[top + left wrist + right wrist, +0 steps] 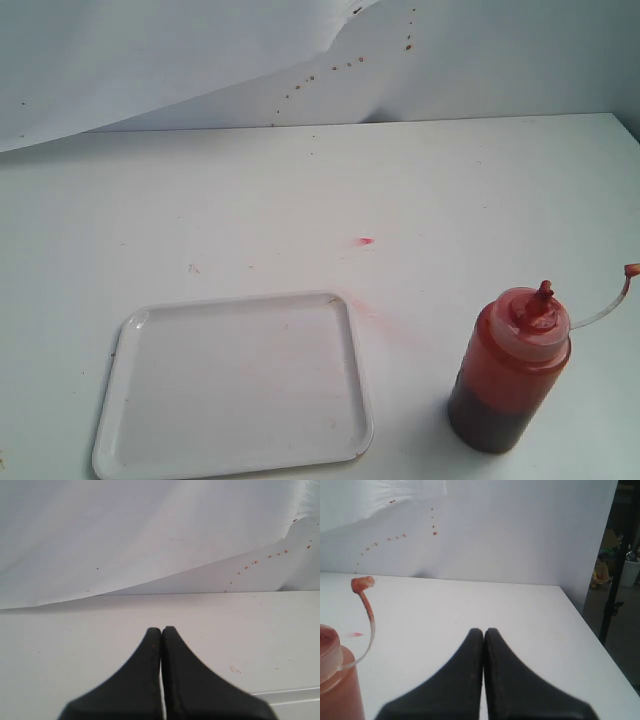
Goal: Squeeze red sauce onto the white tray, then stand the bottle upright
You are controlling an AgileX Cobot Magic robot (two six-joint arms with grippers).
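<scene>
Exterior view: the white tray (235, 390) lies flat at the near left of the table (250, 200). We spot no red sauce on it, so we judge the squeeze not yet done. The bottle (510, 375) stands upright on the table right of the tray, apart from it. Its nozzle (544, 292) is uncapped and the tip cap (631, 269) hangs off on its tether, probably so it can pour. Neither arm shows here. A pink smear (366, 241) sits beyond the tray, and nothing lies between bottle and tray. Left wrist view: the left gripper (161, 630) is clenched on nothing, over bare table, with a strip of tray rim near it. Right wrist view: the right gripper (483, 631) is also clenched and empty, with the bottle close beside it. It must open before grasping, and we think the tether loop could snag.
</scene>
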